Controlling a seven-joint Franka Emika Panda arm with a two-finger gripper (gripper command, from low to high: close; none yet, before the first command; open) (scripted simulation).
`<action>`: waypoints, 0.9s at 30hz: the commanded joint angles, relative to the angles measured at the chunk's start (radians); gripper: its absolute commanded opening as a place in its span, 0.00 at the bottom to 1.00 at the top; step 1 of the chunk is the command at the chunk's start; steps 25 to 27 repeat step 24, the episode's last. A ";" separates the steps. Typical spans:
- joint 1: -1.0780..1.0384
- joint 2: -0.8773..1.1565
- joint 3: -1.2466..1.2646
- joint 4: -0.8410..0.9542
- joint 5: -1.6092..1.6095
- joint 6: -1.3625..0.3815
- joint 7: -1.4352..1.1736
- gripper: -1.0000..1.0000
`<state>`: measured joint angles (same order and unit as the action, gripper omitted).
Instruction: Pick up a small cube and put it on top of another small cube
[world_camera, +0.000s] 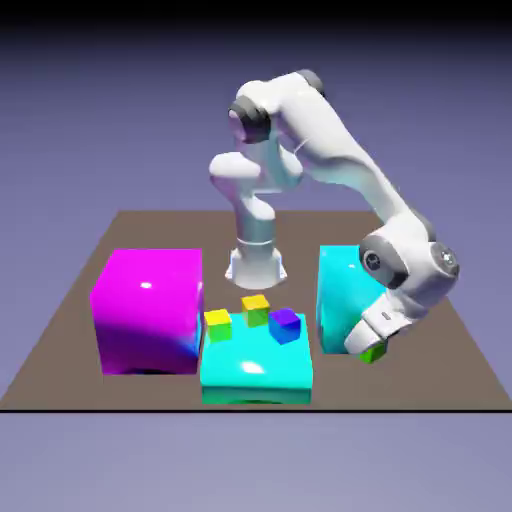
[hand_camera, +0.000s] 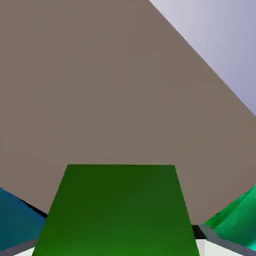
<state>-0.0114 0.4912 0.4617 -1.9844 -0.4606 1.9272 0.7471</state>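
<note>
The small cube (world_camera: 376, 353), tiny and all green, sits between my fingers low over the table, just off the tall cyan block's front corner on the exterior view's right. My gripper (world_camera: 371, 346) is shut on it, with the hand tilted down from the bent arm. In the hand view the small cube (hand_camera: 120, 210) fills the bottom middle as a big green face and hides most of my gripper (hand_camera: 120, 251). Only grey slivers of the fingertips (hand_camera: 216, 241) show at its sides. I cannot tell whether the cube rests on the table or hangs just above it.
A tall cyan block (world_camera: 343, 290) stands right beside my hand. A flat cyan block (world_camera: 256, 372) at the front middle carries two tiny yellow-and-green cubes (world_camera: 218, 324) (world_camera: 256, 309) and a tiny blue-purple cube (world_camera: 285, 325). A big magenta block (world_camera: 148, 310) stands at the left.
</note>
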 joint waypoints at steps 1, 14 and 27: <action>-0.007 -0.034 -0.032 -0.023 0.000 0.003 -0.042 0.00; -0.027 -0.488 -0.456 -0.347 0.122 0.045 -0.521 0.00; -0.035 -0.447 -0.496 -0.428 0.090 0.185 -0.527 1.00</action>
